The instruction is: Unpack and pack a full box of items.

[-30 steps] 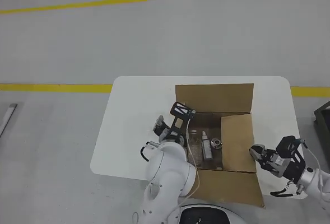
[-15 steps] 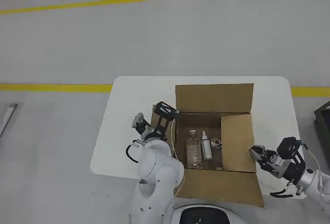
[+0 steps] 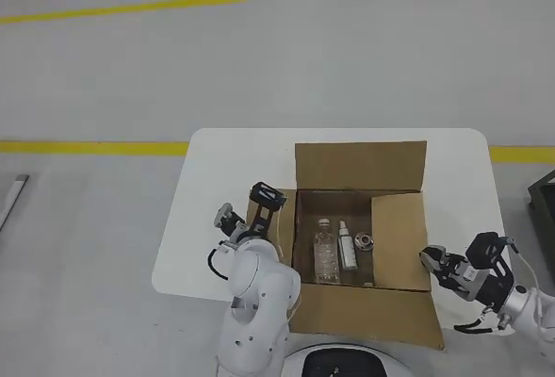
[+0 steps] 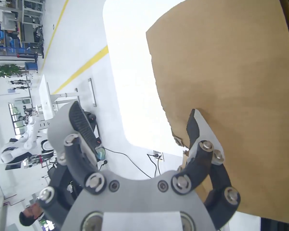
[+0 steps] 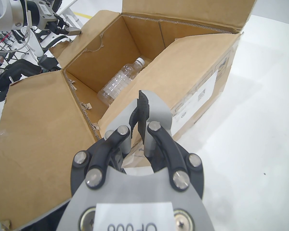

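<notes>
From above, the open cardboard box stands on the white table, a clear bottle lying inside at its left. At my left wrist, my left gripper is released, spread wide, one fingertip touching the box's left flap. At my right wrist, my right gripper is clenched on the right flap

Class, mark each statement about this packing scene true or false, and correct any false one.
1. A clear bottle lies on its side inside the box. True.
2. The box stands on the floor. False: it sits on the white table.
3. The left end effector is open at the edge of the left flap. True.
4. The far flap is folded shut over the opening. False: it is folded back, leaving the box open.
</notes>
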Robot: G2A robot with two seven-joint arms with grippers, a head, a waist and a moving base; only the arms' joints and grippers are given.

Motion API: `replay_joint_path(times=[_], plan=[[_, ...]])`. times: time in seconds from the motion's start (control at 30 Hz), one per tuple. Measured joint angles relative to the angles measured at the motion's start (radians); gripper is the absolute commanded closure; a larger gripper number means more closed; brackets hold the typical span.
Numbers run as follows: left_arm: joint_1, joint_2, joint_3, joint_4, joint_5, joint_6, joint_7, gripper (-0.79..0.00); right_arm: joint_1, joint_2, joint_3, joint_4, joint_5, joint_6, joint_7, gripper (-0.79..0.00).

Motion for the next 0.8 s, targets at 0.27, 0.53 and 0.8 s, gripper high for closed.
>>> replay_joint_path(times=[0.27,0.53,0.8], plan=[[0.005,-0.003,0.029,-0.057,0.004,-0.013,0.003,-0.785,-0.01,-0.001,0.016,-0.016,0.022,0.009,-0.055,0.0],[0.03,-0.007,0.161,-0.16,0.081,-0.079,0.035,-0.785,-0.079,-0.005,0.092,-0.048,0.055,0.023,-0.17,0.0],[0.046,-0.026,0.325,-0.16,0.018,-0.13,0.045,-0.785,-0.132,-0.009,0.151,-0.013,0.073,0.033,-0.213,0.0]])
